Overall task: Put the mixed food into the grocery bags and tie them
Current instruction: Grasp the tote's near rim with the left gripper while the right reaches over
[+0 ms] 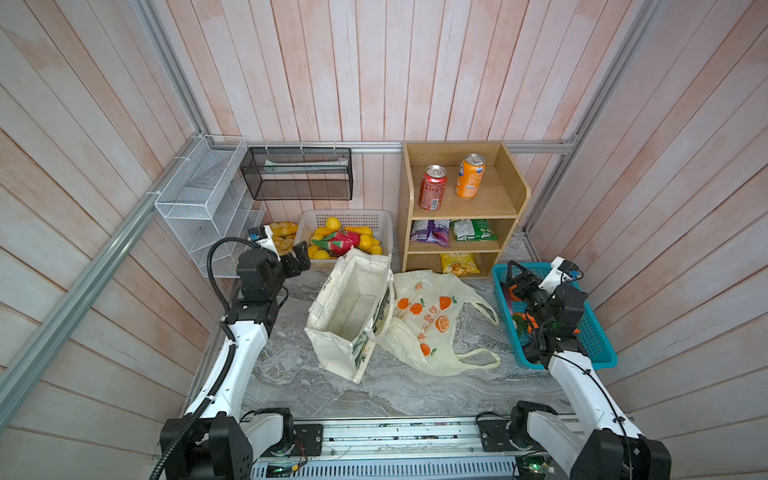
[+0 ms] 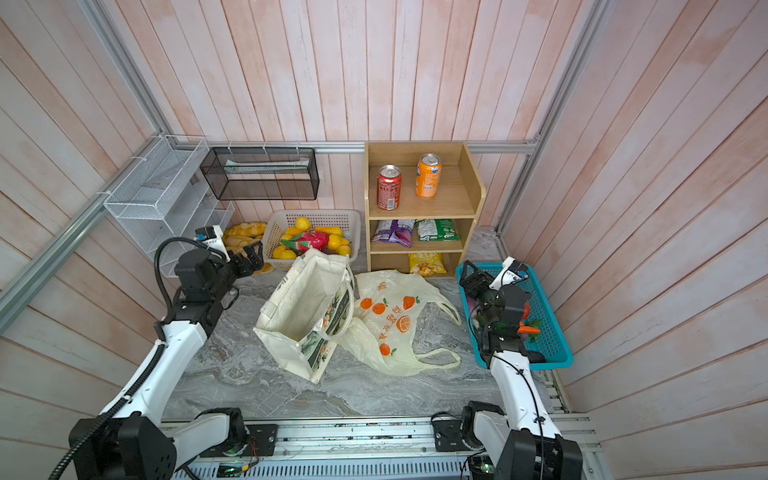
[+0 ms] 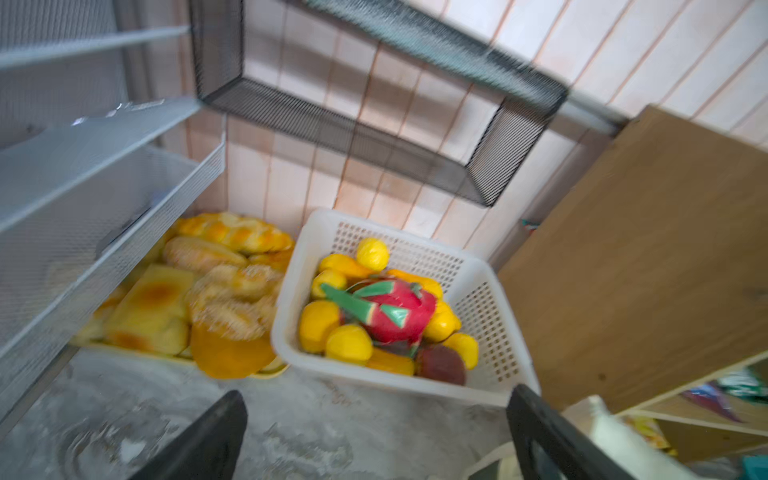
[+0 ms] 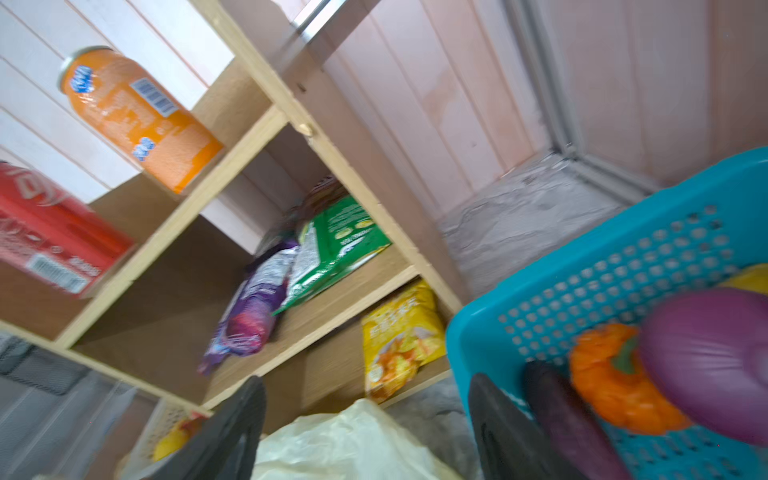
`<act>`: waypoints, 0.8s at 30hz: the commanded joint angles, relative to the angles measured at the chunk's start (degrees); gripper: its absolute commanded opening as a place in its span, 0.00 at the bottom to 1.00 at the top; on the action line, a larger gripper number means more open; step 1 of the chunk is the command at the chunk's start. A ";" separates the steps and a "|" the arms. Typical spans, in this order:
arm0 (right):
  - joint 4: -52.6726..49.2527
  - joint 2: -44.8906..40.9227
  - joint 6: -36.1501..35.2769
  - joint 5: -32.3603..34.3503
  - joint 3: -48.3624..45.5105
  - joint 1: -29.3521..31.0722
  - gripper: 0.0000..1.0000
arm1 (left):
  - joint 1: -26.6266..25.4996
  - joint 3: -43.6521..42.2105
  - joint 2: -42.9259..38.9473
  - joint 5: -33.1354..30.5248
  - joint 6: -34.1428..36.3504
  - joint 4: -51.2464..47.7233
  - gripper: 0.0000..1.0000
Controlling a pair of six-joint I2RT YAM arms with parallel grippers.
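Observation:
A red soda can (image 1: 432,188) (image 2: 389,188) (image 4: 50,232) stands on the shelf's top level, with a purple snack packet (image 1: 429,231) (image 2: 394,231) (image 4: 253,307) one level below. An orange carrot (image 2: 528,330) lies in the blue basket (image 1: 573,365) (image 2: 552,365), partly under my right arm. The cream canvas tote (image 1: 353,307) (image 2: 303,307) stands open mid-table, beside the flat orange-printed plastic bag (image 1: 432,320) (image 2: 395,320) (image 4: 345,444). My right gripper (image 1: 517,277) (image 2: 476,279) (image 4: 365,432) hovers open and empty over the basket's far corner. My left gripper (image 1: 297,259) (image 2: 251,253) (image 3: 374,440) is open, empty, near the fruit basket.
The wooden shelf (image 1: 519,187) also holds an orange soda can (image 1: 470,176), a green packet (image 1: 473,230) and a yellow packet (image 1: 459,264). A white basket (image 1: 374,216) of toy fruit and a bread tray (image 1: 282,232) sit at the back. Wire racks (image 1: 199,195) hang at the left.

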 commanded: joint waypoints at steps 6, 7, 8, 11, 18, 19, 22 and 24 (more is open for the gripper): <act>-24.59 2.13 -2.86 5.18 14.70 29.79 0.77 | -5.95 13.31 2.84 -0.19 5.14 -26.15 1.00; -26.19 3.28 -2.55 6.78 16.56 34.52 0.78 | -6.82 13.07 2.35 -0.18 5.25 -27.71 1.00; -27.78 4.58 -1.93 8.94 18.55 39.10 0.79 | -7.63 12.70 1.67 -0.17 5.28 -28.94 1.00; -30.53 9.58 -1.03 14.49 24.02 50.50 0.81 | -9.75 10.86 -0.11 -1.27 5.29 -30.65 1.00; -35.25 22.86 -1.61 18.13 35.88 61.31 0.81 | -10.55 8.82 0.72 -0.97 6.44 -31.19 1.00; -35.51 24.49 -1.41 18.05 36.72 61.68 0.81 | -10.68 8.80 1.14 -0.65 6.62 -31.36 1.00; -36.73 28.23 -1.08 18.00 39.06 62.00 0.81 | -11.44 8.50 1.94 0.63 7.08 -31.22 1.00; -37.12 29.97 -1.00 18.30 40.35 61.96 0.81 | -12.21 8.43 2.34 1.04 7.37 -31.11 1.00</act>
